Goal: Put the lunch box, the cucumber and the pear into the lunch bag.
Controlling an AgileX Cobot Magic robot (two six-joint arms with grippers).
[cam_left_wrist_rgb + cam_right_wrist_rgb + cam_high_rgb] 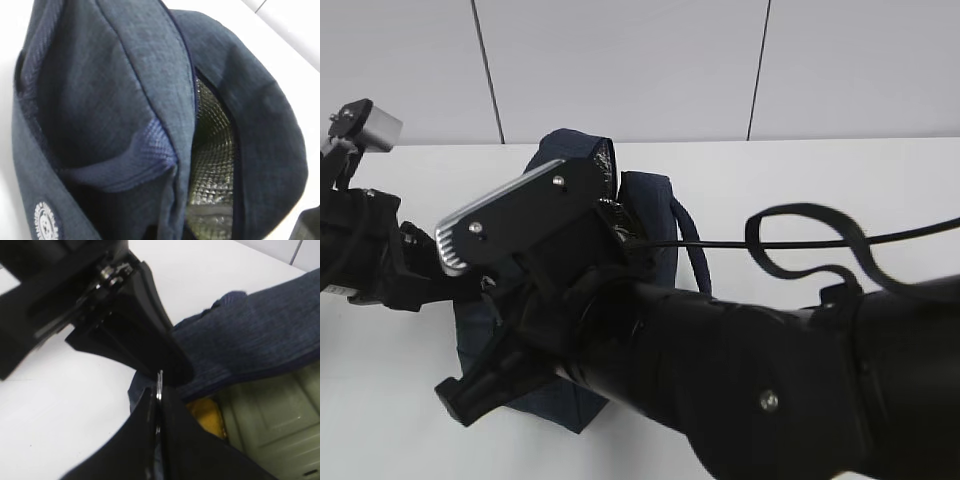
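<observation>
The navy lunch bag (pixel 650 215) sits on the white counter (pixel 820 180) near the middle of the exterior view, mostly hidden behind the right arm, which sweeps in from 4 o'clock and fills the lower half of that view. A dark handle loop (pixel 692 245) hangs down the bag's side at its 3 o'clock. In the right wrist view the right hand (pixel 159 385) is closed, its two black fingers (pixel 145 340) pressed together on a thin bright metal piece (pixel 159 382) at the bag's edge; it looks like the zipper ring, though only a sliver shows. Beyond the fingers, at 4 o'clock, the bag's mouth gapes and the sage-green lunch box (pixel 265 420) lies inside it, with the yellow pear (pixel 206 417) just beside it at its 9 o'clock, also inside the bag. The cucumber cannot be made out in any view. The left arm comes in from 9 o'clock in the exterior view and reaches the bag's left side. The left wrist view shows no fingers, only navy fabric (pixel 115 90) close up, and a slit at 4 o'clock exposing silvery quilted lining (pixel 212 160); the left hand is closed, and whether it pinches the fabric cannot be told.
</observation>
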